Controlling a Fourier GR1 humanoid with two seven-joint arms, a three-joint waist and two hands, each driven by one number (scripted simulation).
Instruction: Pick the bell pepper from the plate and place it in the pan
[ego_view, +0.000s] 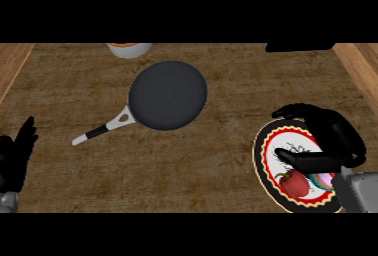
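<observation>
- The right forearm (359, 192), grey and nearest the viewpoint, is seen entering at the lower right corner, partly overlapping the plate's right side.
- The counter (221, 170), a brown mottled surface, is seen filling the view, and it is bordered by lighter wooden strips at the left and right edges.
- The pan (167, 95), dark and round, is seen lying flat on the counter left of centre, well apart from the plate; its white and black handle (103, 129) is pointed toward the lower left, and nothing is seen inside it.
- The plate (269, 150), ringed in red, black and cream, is seen at the lower right, partly covered by the right hand and forearm.
- The right hand (332, 137) is held above the plate, its fingers arched over the plate's upper rim and its thumb stretched leftward across the plate's middle; nothing is enclosed by it, and the thumb is seen just above the pepper.
- The left hand (15, 155) is shown at the left edge, fingers straight and pointing up, with nothing held.
- The bell pepper (294, 184), red with a green stem, is seen resting on the lower part of the plate.
- A pale round vessel (129, 49) is cut off at the top edge, just beyond the pan.
</observation>
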